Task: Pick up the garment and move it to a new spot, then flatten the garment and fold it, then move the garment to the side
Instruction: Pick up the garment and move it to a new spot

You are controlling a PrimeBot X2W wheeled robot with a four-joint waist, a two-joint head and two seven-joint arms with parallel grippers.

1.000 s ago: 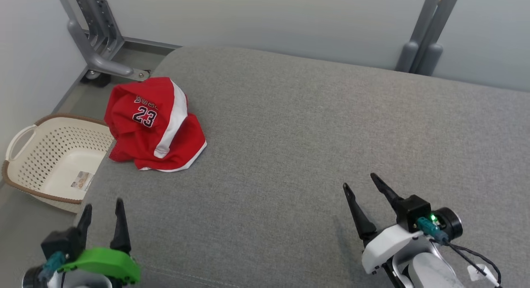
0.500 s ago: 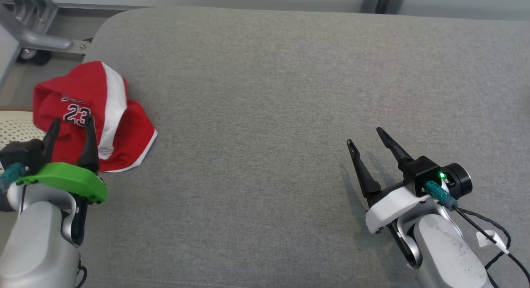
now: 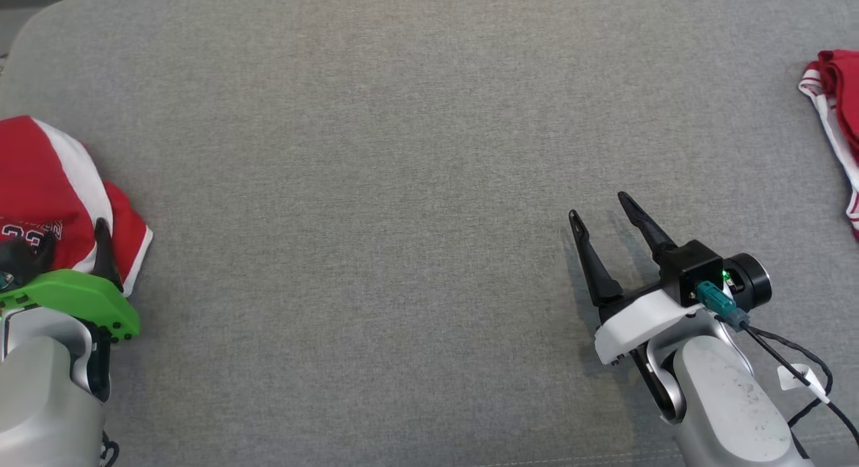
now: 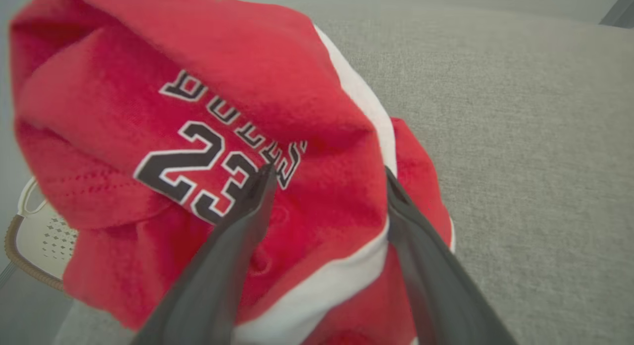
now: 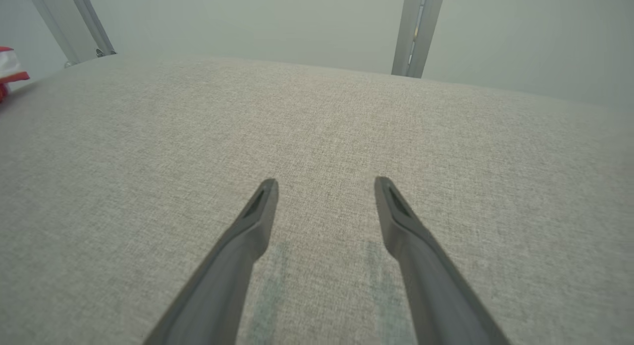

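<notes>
Garment [image 4: 247,62], a red mesh jersey with a white stripe and black "23", crumpled into a rounded heap without clear long axis, lying at the left edge of the grey woven cushion [image 3: 402,185]; left gripper [image 4: 329,170] spread wide just over it, right gripper [image 3: 598,204] spread above bare fabric.

We read this as a bare test room or lab, not a lived-in home. A broad grey upholstered surface [image 3: 402,151], perhaps a mattress, stands against plain pale walls [image 5: 247,18]. Grey metal frame posts [image 5: 416,32] rise behind it, and a perforated cream laundry basket [image 4: 42,231] sits beside its corner.
</notes>
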